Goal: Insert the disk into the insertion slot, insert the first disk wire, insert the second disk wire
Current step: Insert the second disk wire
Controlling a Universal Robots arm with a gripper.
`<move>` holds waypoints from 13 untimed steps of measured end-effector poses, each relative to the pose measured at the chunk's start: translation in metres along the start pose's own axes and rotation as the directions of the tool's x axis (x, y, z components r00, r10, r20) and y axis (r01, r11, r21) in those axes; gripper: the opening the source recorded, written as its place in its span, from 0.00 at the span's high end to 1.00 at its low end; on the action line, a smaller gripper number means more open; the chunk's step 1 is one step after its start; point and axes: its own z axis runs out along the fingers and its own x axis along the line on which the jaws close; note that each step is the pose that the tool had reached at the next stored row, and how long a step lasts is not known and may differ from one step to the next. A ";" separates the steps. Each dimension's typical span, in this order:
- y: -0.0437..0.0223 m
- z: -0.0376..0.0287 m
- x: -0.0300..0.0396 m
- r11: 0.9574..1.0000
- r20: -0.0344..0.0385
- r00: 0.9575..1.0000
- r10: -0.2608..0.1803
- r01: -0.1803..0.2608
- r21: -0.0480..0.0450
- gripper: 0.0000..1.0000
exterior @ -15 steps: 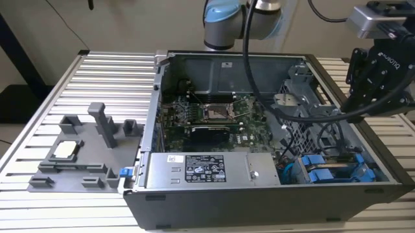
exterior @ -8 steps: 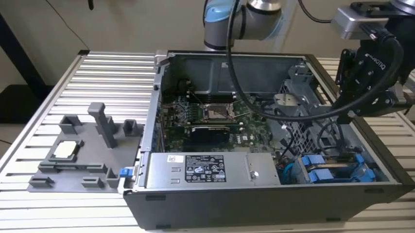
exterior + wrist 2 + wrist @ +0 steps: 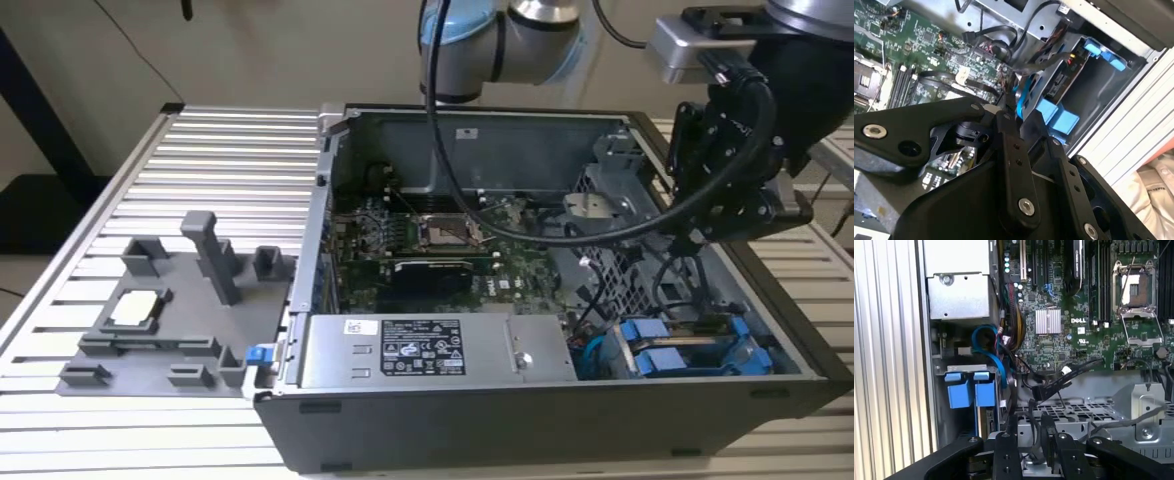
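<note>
The disk (image 3: pixel 667 357) lies in the insertion slot (image 3: pixel 750 352) at the case's near corner on the exterior view's right, its two blue carrier tabs (image 3: pixel 966 390) facing up. The same tabs (image 3: pixel 1056 117) appear in the second wrist view. My black gripper (image 3: pixel 701 235) hangs above the perforated cage, farther back than the slot. Its fingers are part open and not gripping the connector end of a black disk wire (image 3: pixel 1043 390), which trails off over the motherboard and carries a white tag (image 3: pixel 1066 370). The wire (image 3: pixel 979 89) shows in the second wrist view too.
The grey power-supply box (image 3: pixel 400 350) fills the case's near side. The perforated cage (image 3: pixel 627 255) lies under my arm and the motherboard (image 3: pixel 427 240) beyond it. A blue cable (image 3: pixel 991 345) loops beside the slot. A grey fixture (image 3: pixel 174 310) sits on the slatted table (image 3: pixel 227 150).
</note>
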 end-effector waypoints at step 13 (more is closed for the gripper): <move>0.0251 0.0064 -0.0005 1.000 -0.006 1.000 -0.001 0.001 0.016 0.67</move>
